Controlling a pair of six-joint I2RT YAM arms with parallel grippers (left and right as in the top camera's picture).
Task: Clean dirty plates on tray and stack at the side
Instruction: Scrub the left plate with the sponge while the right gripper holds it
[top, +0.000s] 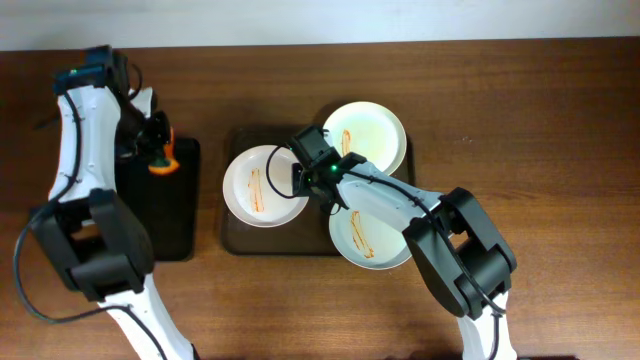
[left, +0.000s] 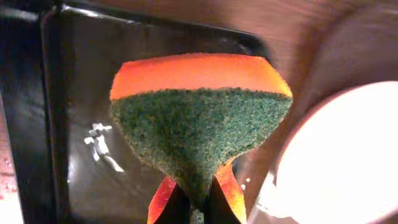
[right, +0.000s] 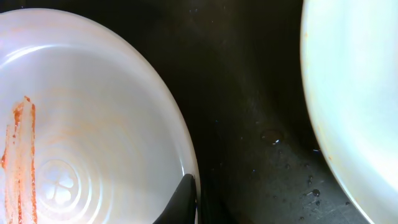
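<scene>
Left arm: reared at the table's (top: 560, 120) left edge, wrist bent down, left gripper (top: 157, 150) above the black tray (top: 175, 225), jaws clamped on an orange sponge (left: 199, 118) with its green scouring face to the wrist camera. Right arm: stretched from the front right across the tray (top: 232, 243), right gripper (top: 294, 172) at the right rim of the left plate (top: 255, 190); one finger (right: 184, 198) lay inside that rim, the other lost against dark tray, grip impossible to tell. Plates: all three on the tray. The left plate and near plate (top: 375, 248) were sauce-streaked; the rear plate (top: 370, 130) was paler.
</scene>
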